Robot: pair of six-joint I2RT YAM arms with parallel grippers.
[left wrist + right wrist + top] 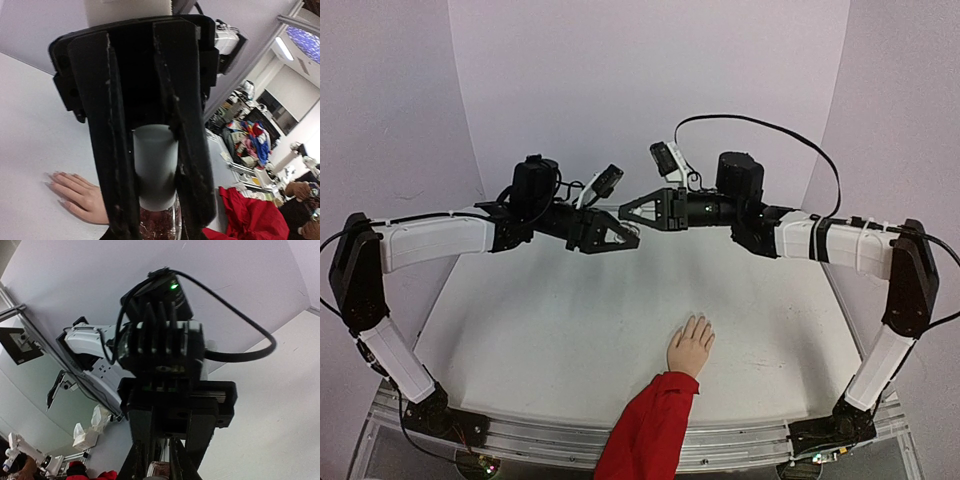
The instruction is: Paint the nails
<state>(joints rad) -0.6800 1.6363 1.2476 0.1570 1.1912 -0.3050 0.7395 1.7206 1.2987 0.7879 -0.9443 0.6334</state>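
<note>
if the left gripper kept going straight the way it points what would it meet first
Most likely the right gripper: in the top view the left gripper, shut on a bottle, points toward its tip, close by. Depth is unclear, so it might pass beside.

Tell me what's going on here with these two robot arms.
Both arms are raised above the table, grippers nearly tip to tip. The left gripper is clamped on a small bottle with a grey cap and glittery reddish contents. The right gripper faces it, possibly to take the cap. The mannequin hand lies flat on the table below, untouched.
</note>
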